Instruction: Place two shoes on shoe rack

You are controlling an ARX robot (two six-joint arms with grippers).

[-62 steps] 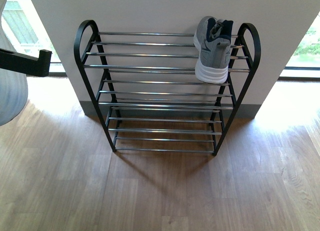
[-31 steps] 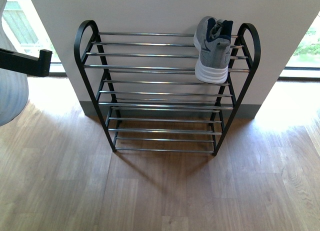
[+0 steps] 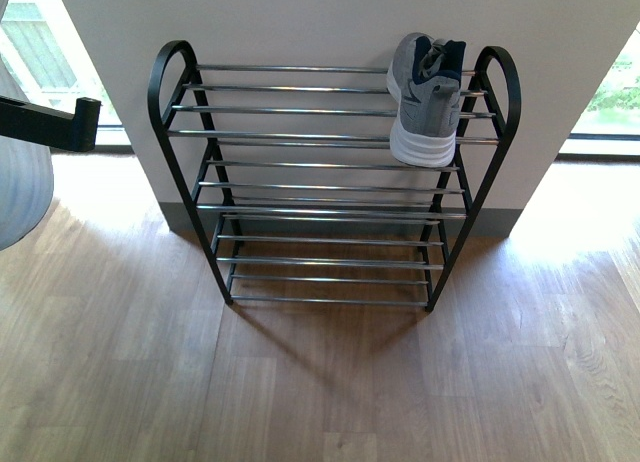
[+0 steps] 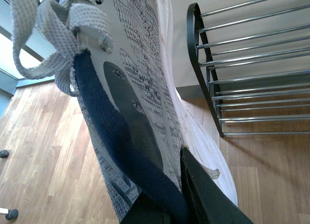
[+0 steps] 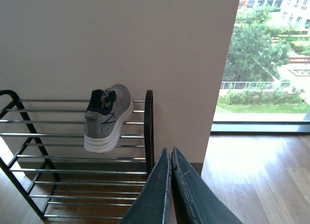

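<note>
Grey knit fills my left wrist view. My left claw (image 4: 170, 197) pinches the second sneaker (image 4: 138, 88) by its navy collar, out left of the shoe rack (image 3: 330, 162) and well apart from it, above the wood floor (image 3: 320, 382). Its long axis runs straight out from the grip, with the laces farthest from it. On the rack's top tier, at the right end, the first sneaker (image 3: 425, 102) rests across the rods, white heel toward the near edge and toe toward the wall (image 3: 300, 22), as far as I can judge. Half done, I reckon — the held one is yet to be placed. My right claw (image 5: 170, 155), right of the rack, is pressed together and empty.
</note>
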